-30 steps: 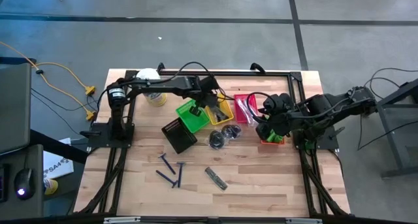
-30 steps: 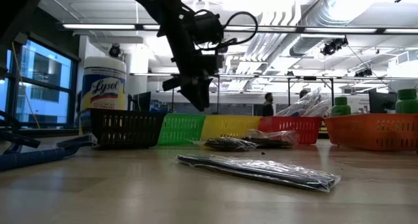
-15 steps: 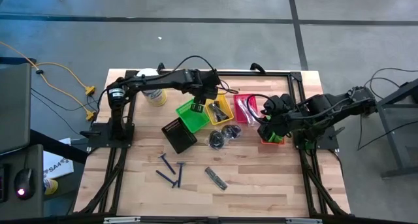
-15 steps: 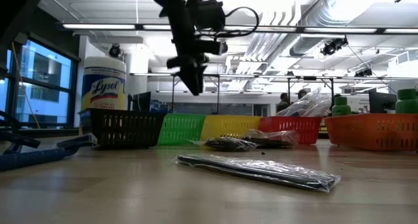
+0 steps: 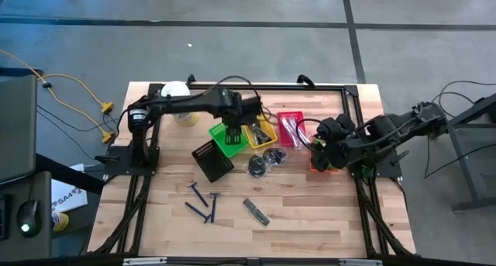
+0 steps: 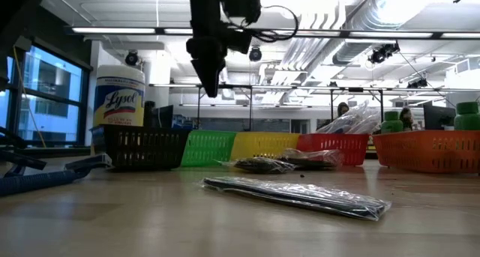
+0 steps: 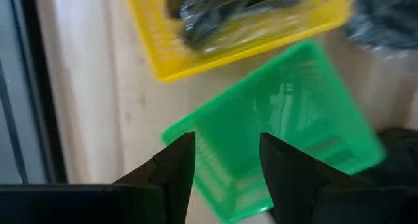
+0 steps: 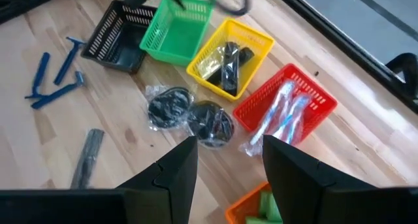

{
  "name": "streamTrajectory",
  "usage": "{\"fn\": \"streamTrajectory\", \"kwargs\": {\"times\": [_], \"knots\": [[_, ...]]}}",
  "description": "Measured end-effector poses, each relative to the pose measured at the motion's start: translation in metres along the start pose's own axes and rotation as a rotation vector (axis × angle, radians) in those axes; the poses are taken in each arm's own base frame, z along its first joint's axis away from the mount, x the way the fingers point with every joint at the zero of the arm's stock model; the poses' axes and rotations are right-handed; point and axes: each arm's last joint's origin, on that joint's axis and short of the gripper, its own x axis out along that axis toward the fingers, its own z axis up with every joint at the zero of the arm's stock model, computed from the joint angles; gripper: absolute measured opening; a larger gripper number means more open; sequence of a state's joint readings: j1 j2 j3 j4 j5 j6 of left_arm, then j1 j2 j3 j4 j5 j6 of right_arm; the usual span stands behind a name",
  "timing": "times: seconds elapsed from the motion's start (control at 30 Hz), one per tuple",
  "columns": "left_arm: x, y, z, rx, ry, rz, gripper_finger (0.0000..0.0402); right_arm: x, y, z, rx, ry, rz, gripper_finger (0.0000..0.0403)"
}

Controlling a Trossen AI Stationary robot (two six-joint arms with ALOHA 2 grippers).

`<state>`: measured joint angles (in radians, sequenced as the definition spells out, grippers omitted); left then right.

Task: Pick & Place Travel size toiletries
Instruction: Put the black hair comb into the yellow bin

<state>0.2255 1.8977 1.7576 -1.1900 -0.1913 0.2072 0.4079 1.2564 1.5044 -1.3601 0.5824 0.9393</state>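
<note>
The left gripper (image 5: 233, 133) hangs above the bright green plastic mesh basket (image 5: 228, 137), its 2 dark fingers (image 7: 175, 168) spread and holding nothing; the left wrist view shows that basket bare under them. The right gripper (image 5: 319, 148) sits over the orange plastic basket (image 5: 321, 167) at the table's right side, fingers apart and empty in its own wrist view.

Loose toiletries remaining on the pale wooden table (image 5: 310, 212): 3 dark blue T-shaped razors (image 5: 203, 203), 1 dark grey flat strip in clear wrap (image 5: 256, 211), and 2 clear-bagged dark round pieces (image 5: 264, 160).

The bagged pieces lie just beside the yellow basket, between it and the near table edge, and the left gripper is judged the closer arm. The grey strip lies farther toward the near edge, its long axis diagonal across the boards; the razors lie well apart from both grippers.

Already binned: dark strips in the yellow plastic basket (image 8: 230, 58), slim clear-white packets in the red plastic basket (image 8: 287, 112).

Legible writing: "Lysol" on the large white tub with yellow label (image 6: 119, 98).
</note>
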Motion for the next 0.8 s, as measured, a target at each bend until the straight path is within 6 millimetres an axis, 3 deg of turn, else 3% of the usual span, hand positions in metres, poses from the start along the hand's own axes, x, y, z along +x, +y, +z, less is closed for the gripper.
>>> {"fn": "streamTrajectory", "kwargs": {"times": [0.4, 0.8], "knots": [[-0.021, -0.098, 0.017, 0.156, -0.138, -0.052, 0.0164, -0.014, 0.008, -0.019, -0.063, 0.012, 0.035, 0.0164], [-0.038, -0.152, 0.025, 0.328, -0.314, -0.077, 0.0164, -0.026, 0.016, -0.032, -0.081, -0.003, 0.092, 0.0164]]}}
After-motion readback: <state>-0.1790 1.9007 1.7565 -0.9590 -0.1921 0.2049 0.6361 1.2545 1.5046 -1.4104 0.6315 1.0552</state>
